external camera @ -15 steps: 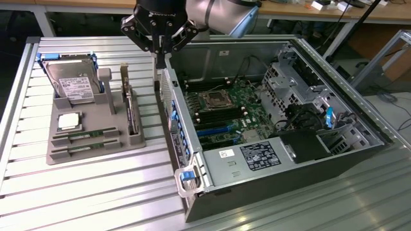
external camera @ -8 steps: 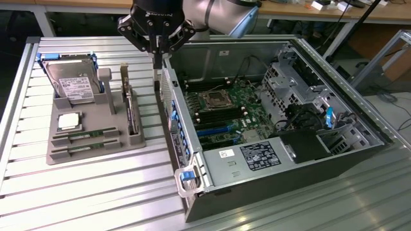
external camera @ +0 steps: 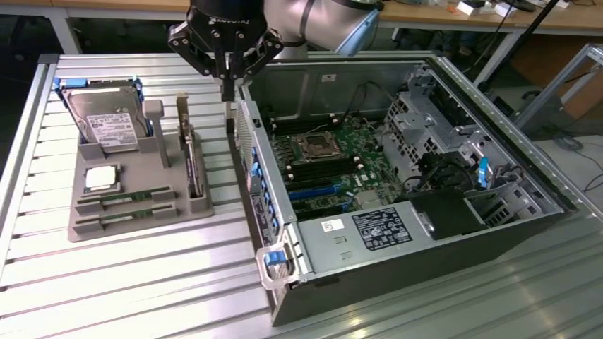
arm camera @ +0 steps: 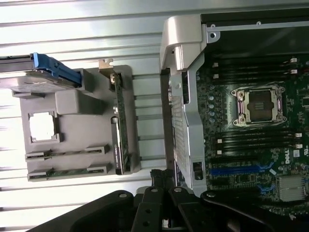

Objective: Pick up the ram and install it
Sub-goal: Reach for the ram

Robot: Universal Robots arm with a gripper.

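Two ram sticks (external camera: 127, 197) (external camera: 123, 216) lie edge-up in slots at the front of a grey holder (external camera: 141, 169); in the wrist view they show as thin green strips (arm camera: 67, 152) (arm camera: 67, 170). My gripper (external camera: 226, 92) hangs shut with nothing in it, above the gap between the holder and the open computer case (external camera: 396, 183). It is well above and behind the ram sticks. In the wrist view the gripper (arm camera: 163, 186) sits over the case's side wall. The long black memory slots (arm camera: 256, 140) flank the processor socket (arm camera: 258, 105) on the motherboard.
The holder also carries a silver hard drive (external camera: 109, 123), a square processor chip (external camera: 101, 179) and an upright expansion card (external camera: 193, 162). The case's wall (external camera: 247, 155) stands close beside the holder. Cables and a drive cage (external camera: 424, 120) fill the case's far end.
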